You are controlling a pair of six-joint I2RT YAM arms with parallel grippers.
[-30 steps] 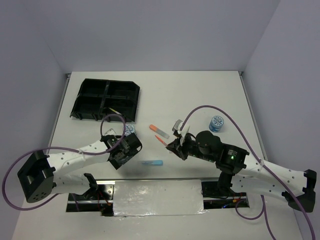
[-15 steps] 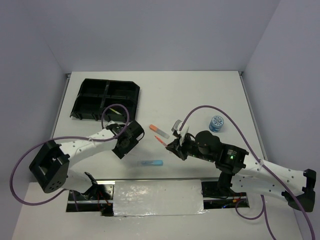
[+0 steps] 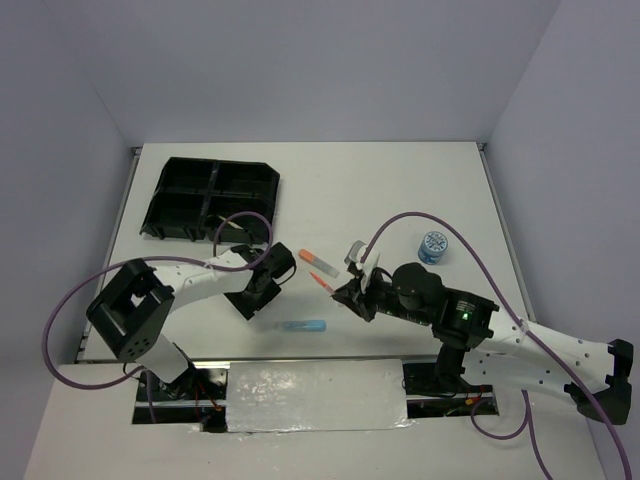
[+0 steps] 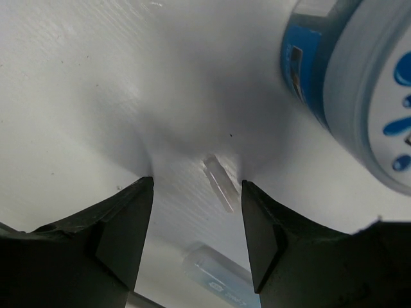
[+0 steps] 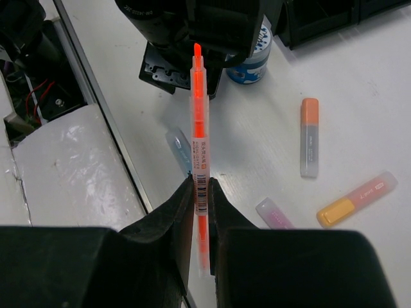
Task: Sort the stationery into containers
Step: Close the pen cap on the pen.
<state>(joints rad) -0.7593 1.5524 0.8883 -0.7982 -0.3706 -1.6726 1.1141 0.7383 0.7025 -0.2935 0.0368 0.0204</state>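
Pen in my claw, tray not reached yet.
My right claw (image 5: 200, 192) is pinched tight on the thin bright-orange plastic pen (image 5: 198, 115), up above the table. My left claw (image 4: 196, 192) is partly open and holds nothing, low beside the round blue-and-white plastic tub (image 4: 359, 83). Next, I think, I must carry the pen across to the black plastic four-part tray (image 3: 185, 230), well apart at the far left.

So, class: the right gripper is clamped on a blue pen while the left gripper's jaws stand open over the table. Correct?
No. The pen in the right gripper is orange, not blue; the right wrist view shows it. The left gripper is open over the table.
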